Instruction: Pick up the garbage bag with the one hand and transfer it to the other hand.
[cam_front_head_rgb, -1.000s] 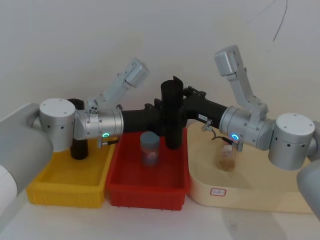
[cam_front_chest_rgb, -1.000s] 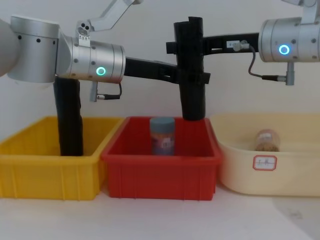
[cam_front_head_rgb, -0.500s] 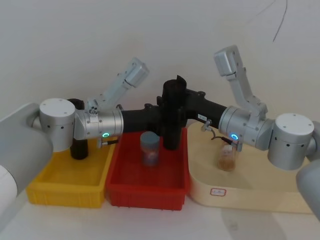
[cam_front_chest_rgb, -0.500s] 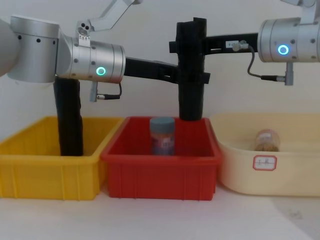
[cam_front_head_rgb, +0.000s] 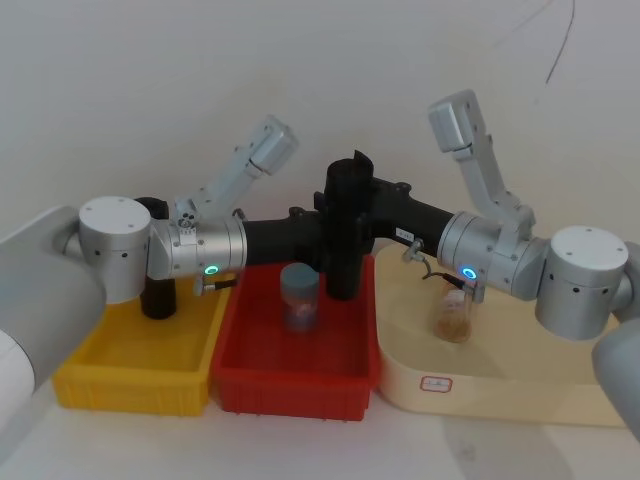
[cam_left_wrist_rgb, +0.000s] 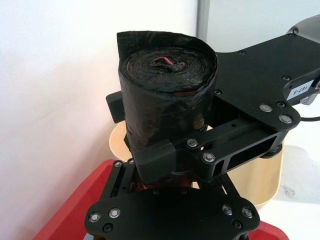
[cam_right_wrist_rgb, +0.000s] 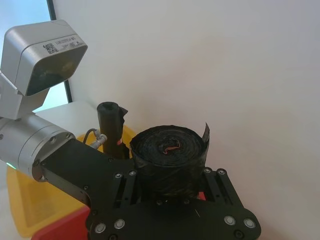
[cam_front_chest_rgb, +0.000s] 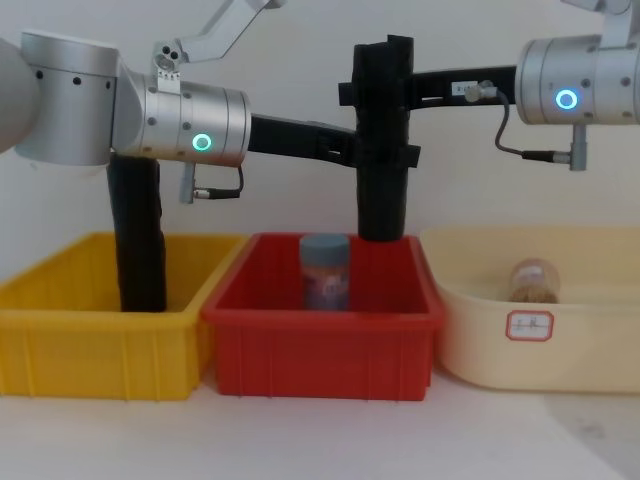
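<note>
A plain white wall backs a pale tabletop (cam_front_chest_rgb: 300, 440). Above the red bin (cam_front_chest_rgb: 320, 345), the left gripper (cam_front_chest_rgb: 385, 158) clamps the garbage bag (cam_front_chest_rgb: 381, 140) at mid-height, holding it upright in the air. The right gripper (cam_front_chest_rgb: 375, 92) grips the same roll near its top. A blue-lidded jar (cam_front_chest_rgb: 325, 271) stands in the red bin; another black roll (cam_front_chest_rgb: 137, 235) stands in the yellow bin (cam_front_chest_rgb: 100, 345); a jar (cam_front_chest_rgb: 533, 279) sits in the cream tray (cam_front_chest_rgb: 540, 350).

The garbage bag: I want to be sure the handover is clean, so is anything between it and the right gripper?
Nothing visible. The garbage bag hangs upright above the red bin; the left gripper clamps its middle, and the right gripper sits against it higher up, closed round it.
</note>
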